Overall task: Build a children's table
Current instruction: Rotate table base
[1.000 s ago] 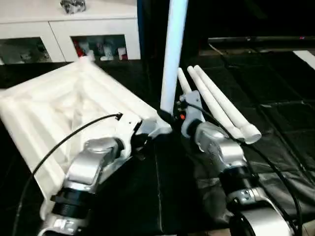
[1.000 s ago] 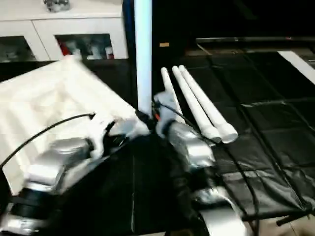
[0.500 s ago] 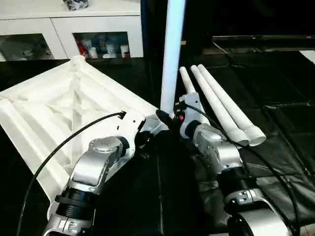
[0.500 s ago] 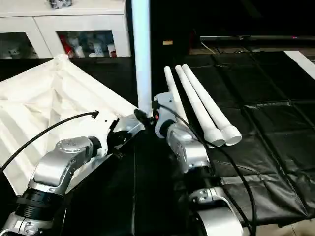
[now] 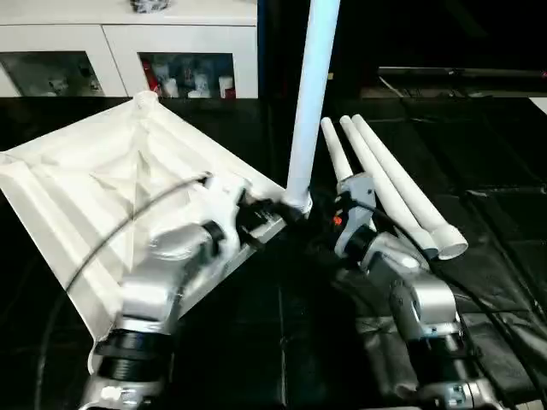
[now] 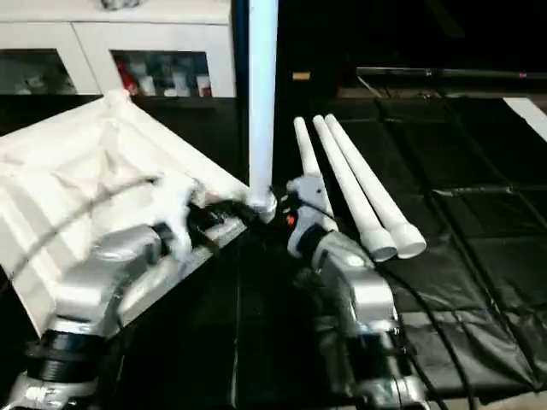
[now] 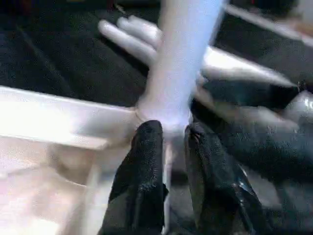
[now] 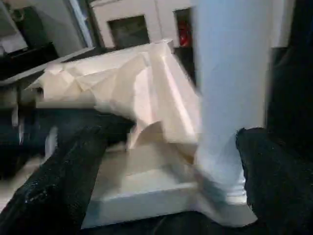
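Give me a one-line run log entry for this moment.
step: first leg standing upright in tabletop corner socket | right gripper open beside leg | spare legs lying on black sheet: three

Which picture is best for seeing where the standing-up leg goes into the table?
The left wrist view: the upright leg meets the table top's corner socket right in front of the left gripper. The right wrist view shows the leg's base from the other side. The head views show more of the leg, with the joint small.
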You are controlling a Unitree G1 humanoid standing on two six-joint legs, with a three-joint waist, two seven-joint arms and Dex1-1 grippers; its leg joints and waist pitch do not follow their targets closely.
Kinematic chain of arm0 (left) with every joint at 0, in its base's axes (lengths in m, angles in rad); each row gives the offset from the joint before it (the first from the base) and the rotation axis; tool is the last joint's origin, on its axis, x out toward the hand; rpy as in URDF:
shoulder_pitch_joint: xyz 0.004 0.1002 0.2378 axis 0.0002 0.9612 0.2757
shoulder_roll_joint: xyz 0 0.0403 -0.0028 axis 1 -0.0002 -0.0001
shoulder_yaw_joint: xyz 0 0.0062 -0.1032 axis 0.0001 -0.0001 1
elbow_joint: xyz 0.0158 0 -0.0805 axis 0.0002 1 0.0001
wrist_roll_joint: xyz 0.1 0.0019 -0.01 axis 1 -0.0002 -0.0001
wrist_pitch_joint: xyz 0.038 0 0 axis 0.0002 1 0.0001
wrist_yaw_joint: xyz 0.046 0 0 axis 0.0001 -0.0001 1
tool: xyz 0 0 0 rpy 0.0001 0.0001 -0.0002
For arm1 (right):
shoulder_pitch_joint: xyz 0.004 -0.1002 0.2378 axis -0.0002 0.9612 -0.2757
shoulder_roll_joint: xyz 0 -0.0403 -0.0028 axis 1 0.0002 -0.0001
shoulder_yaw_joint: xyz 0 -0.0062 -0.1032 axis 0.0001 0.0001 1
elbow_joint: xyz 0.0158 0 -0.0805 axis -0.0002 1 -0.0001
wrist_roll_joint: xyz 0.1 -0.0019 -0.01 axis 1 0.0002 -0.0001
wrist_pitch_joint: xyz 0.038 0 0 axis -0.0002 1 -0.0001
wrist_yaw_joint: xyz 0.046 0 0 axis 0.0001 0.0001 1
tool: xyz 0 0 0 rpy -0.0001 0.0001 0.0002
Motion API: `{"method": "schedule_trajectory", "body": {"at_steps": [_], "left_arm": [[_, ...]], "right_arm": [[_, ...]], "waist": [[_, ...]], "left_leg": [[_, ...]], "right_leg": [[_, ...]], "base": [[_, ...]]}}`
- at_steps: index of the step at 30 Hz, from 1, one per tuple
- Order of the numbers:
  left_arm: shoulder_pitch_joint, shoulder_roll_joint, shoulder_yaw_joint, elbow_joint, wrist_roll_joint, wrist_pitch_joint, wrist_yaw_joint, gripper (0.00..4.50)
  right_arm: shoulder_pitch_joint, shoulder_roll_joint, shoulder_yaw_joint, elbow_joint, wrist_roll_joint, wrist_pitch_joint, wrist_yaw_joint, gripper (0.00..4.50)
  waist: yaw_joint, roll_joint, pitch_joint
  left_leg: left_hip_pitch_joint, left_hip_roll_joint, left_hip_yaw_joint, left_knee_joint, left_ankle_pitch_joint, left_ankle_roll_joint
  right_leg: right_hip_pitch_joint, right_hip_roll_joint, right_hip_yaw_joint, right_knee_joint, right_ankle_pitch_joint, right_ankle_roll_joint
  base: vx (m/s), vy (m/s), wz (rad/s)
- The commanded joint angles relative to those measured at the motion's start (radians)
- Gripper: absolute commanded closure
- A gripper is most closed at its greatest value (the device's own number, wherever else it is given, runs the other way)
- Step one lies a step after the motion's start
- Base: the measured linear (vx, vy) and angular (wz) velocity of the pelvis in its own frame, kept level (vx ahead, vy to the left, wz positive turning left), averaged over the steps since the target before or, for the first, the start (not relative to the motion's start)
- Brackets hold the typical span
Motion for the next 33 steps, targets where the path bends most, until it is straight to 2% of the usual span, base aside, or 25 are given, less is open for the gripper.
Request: {"method": "schedule_trajectory", "body": {"at_steps": [1, 2, 3, 4, 5, 6, 8, 9, 10, 11, 12, 14, 15, 17, 21, 23, 26, 28, 31, 32, 33], "left_arm": [[0.032, 0.106, 0.095, -0.047, 0.031, 0.036, 0.023, 3.67], [0.032, 0.106, 0.095, -0.047, 0.031, 0.036, 0.023, 3.67], [0.04, 0.135, 0.11, -0.05, 0.044, 0.045, 0.026, 3.93], [0.066, 0.224, 0.134, -0.055, 0.096, 0.054, 0.035, 4.03], [0.068, 0.232, 0.136, -0.055, 0.102, 0.055, 0.036, 4.03], [0.089, 0.288, 0.155, -0.067, 0.126, 0.074, 0.033, 4.08], [0.116, 0.348, 0.172, -0.086, 0.152, 0.095, 0.029, 4.22], [0.136, 0.387, 0.177, -0.096, 0.171, 0.102, 0.026, 4.47], [0.16, 0.427, 0.177, -0.106, 0.185, 0.114, 0.014, 4.48], [0.193, 0.474, 0.172, -0.124, 0.192, 0.14, 0.004, 4.48], [0.193, 0.474, 0.172, -0.124, 0.192, 0.14, 0.004, 4.49], [0.265, 0.562, 0.141, -0.156, 0.22, 0.18, -0.024, 4.49], [0.296, 0.592, 0.129, -0.167, 0.235, 0.194, -0.031, 4.49], [0.331, 0.611, 0.112, -0.18, 0.234, 0.213, -0.044, 4.49], [0.355, 0.625, 0.084, -0.205, 0.218, 0.25, -0.073, 4.49], [0.366, 0.64, 0.067, -0.216, 0.211, 0.27, -0.083, 4.49], [0.388, 0.661, 0.025, -0.239, 0.198, 0.294, -0.115, 4.49], [0.391, 0.66, 0.017, -0.246, 0.19, 0.3, -0.126, 4.49], [0.406, 0.673, -0.056, -0.299, 0.126, 0.287, -0.237, 4.49], [0.406, 0.673, -0.056, -0.299, 0.126, 0.287, -0.237, 4.49], [0.412, 0.69, -0.122, -0.358, 0.048, 0.292, -0.343, 4.49]], "right_arm": [[0.026, -0.01, 0.057, -0.032, -0.027, 0.056, 0.008, 0.0], [0.026, -0.01, 0.057, -0.032, -0.027, 0.056, 0.008, 0.0], [0.029, -0.013, 0.07, -0.032, -0.036, 0.064, 0.009, 0.0], [0.033, -0.033, 0.114, -0.031, -0.064, 0.089, 0.022, 0.0], [0.034, -0.035, 0.119, -0.03, -0.067, 0.091, 0.024, 0.0], [0.035, -0.047, 0.149, -0.024, -0.09, 0.105, 0.026, 0.0], [0.036, -0.053, 0.169, -0.018, -0.106, 0.118, 0.018, 0.0], [0.036, -0.052, 0.176, -0.014, -0.111, 0.123, 0.011, 0.0], [0.033, -0.048, 0.179, -0.007, -0.112, 0.128, 0.003, 0.0], [0.026, -0.043, 0.182, 0.006, -0.118, 0.14, -0.012, 0.0], [0.026, -0.043, 0.182, 0.006, -0.118, 0.14, -0.012, 0.0], [0.008, -0.034, 0.186, 0.046, -0.136, 0.15, -0.043, 0.0], [-0.002, -0.03, 0.187, 0.067, -0.144, 0.153, -0.055, 0.0], [-0.02, -0.022, 0.188, 0.101, -0.149, 0.146, -0.069, 0.0], [-0.039, -0.01, 0.189, 0.133, -0.155, 0.143, -0.078, 0.0], [-0.044, -0.005, 0.191, 0.142, -0.158, 0.142, -0.081, 0.0], [-0.063, 0.007, 0.189, 0.178, -0.157, 0.13, -0.09, 0.0], [-0.069, 0.011, 0.186, 0.191, -0.157, 0.125, -0.092, 0.0], [-0.1, 0.034, 0.168, 0.251, -0.159, 0.097, -0.117, 0.0], [-0.1, 0.034, 0.168, 0.251, -0.159, 0.097, -0.117, 0.0], [-0.127, 0.047, 0.158, 0.291, -0.158, 0.083, -0.127, 0.0]], "waist": [[0.006, -0.007, -0.079], [0.004, -0.006, -0.079], [0.003, -0.003, -0.078], [0.006, -0.002, -0.078], [0.004, 0.001, -0.076], [0.004, 0.002, -0.076], [0.005, 0.002, -0.073], [0.007, 0.001, -0.073], [0.012, 0.003, -0.071], [0.012, 0.003, -0.07], [0.01, -0.001, -0.067], [0.009, 0.001, -0.067], [0.008, -0.002, -0.064], [0.01, -0.003, -0.061], [0.015, 0.001, -0.059], [0.015, -0.002, -0.059], [0.013, 0.0, -0.057], [0.011, 0.0, -0.055], [0.009, 0.001, -0.054], [0.01, 0.002, -0.055], [0.008, 0.001, -0.053]], "left_leg": [[0.003, 0.069, -0.031, -0.062, -0.091, 0.073], [0.002, 0.068, -0.031, -0.063, -0.088, 0.071], [0.006, 0.066, -0.028, -0.061, -0.091, 0.071], [0.011, 0.067, -0.029, -0.062, -0.091, 0.063], [0.009, 0.068, -0.031, -0.065, -0.095, 0.061], [0.013, 0.069, -0.031, -0.065, -0.101, 0.055], [0.016, 0.072, -0.033, -0.07, -0.133, 0.036], [0.02, 0.073, -0.032, -0.069, -0.141, 0.032], [0.029, 0.076, -0.03, -0.07, -0.163, 0.022], [0.028, 0.076, -0.032, -0.071, -0.171, 0.016], [0.021, 0.076, -0.034, -0.075, -0.178, 0.012], [0.021, 0.076, -0.037, -0.078, -0.194, 0.003], [0.023, 0.076, -0.038, -0.082, -0.224, -0.008], [0.03, 0.076, -0.036, -0.082, -0.25, -0.017], [0.028, 0.077, -0.04, -0.086, -0.283, -0.035], [0.026, 0.076, -0.043, -0.088, -0.297, -0.04], [0.024, 0.074, -0.043, -0.087, -0.3, -0.035], [0.028, 0.074, -0.043, -0.086, -0.312, -0.038], [0.031, 0.075, -0.045, -0.089, -0.329, -0.045], [0.032, 0.076, -0.046, -0.089, -0.332, -0.049], [0.032, 0.075, -0.043, -0.088, -0.334, -0.051]], "right_leg": [[0.066, -0.108, 0.074, -0.072, -0.232, -0.132], [0.066, -0.107, 0.074, -0.071, -0.228, -0.129], [0.062, -0.106, 0.075, -0.076, -0.235, -0.124], [0.06, -0.104, 0.075, -0.073, -0.233, -0.124], [0.058, -0.1, 0.075, -0.07, -0.237, -0.115], [0.056, -0.1, 0.075, -0.071, -0.24, -0.113], [0.053, -0.104, 0.077, -0.072, -0.254, -0.117], [0.052, -0.104, 0.078, -0.075, -0.259, -0.118], [0.042, -0.105, 0.081, -0.077, -0.264, -0.125], [0.044, -0.107, 0.082, -0.074, -0.266, -0.129], [0.048, -0.107, 0.082, -0.072, -0.274, -0.131], [0.047, -0.108, 0.082, -0.072, -0.288, -0.127], [0.046, -0.109, 0.084, -0.073, -0.315, -0.125], [0.039, -0.11, 0.086, -0.079, -0.333, -0.122], [0.042, -0.112, 0.087, -0.079, -0.334, -0.122], [0.045, -0.113, 0.086, -0.078, -0.333, -0.121], [0.044, -0.114, 0.088, -0.079, -0.346, -0.119], [0.044, -0.115, 0.087, -0.084, -0.37, -0.12], [0.043, -0.115, 0.087, -0.084, -0.383, -0.124], [0.043, -0.116, 0.088, -0.081, -0.377, -0.129], [0.042, -0.112, 0.088, -0.082, -0.368, -0.128]], "base": [[0.0, 0.0, 0.0], [0.0, 0.0, 0.0], [0.0, 0.0, 0.0], [0.0, 0.0, 0.0], [0.0, 0.0, 0.0], [0.0, 0.0, 0.0], [0.0, 0.0, 0.0], [0.0, 0.0, 0.0], [0.0, 0.0, 0.0], [0.0, 0.0, 0.0], [0.0, 0.0, 0.0], [0.0, 0.0, 0.0], [0.0, 0.0, 0.0], [0.0, 0.0, 0.0], [0.0, 0.0, 0.0], [0.0, 0.0, 0.0], [0.0, 0.0, 0.0], [0.0, 0.0, 0.0], [0.0, 0.0, 0.0], [0.0, 0.0, 0.0], [0.0, 0.0, 0.0]]}}
